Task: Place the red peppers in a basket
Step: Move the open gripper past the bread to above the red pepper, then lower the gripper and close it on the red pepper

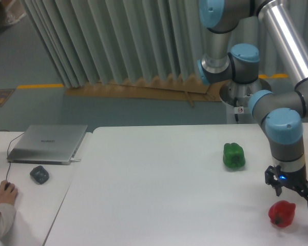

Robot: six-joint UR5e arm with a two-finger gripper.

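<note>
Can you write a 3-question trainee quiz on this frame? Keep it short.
1. True or false: the gripper is shut on the red pepper.
2. Which pepper lies nearer the gripper: A) green pepper B) red pepper?
3. Fill in: the closed silver ____ lies at the table's far left.

Key: 1 false, it hovers just above, jaws apart. 2 B. 3 laptop.

A single fixed camera looks from the near side, raised and tilted down, across the white table (pixel 159 179) toward the far pleated curtain (pixel 118 38). It stands at middling range: the laptop (pixel 47 143) lies left, the arm (pixel 277 102) right, partly cropped
</note>
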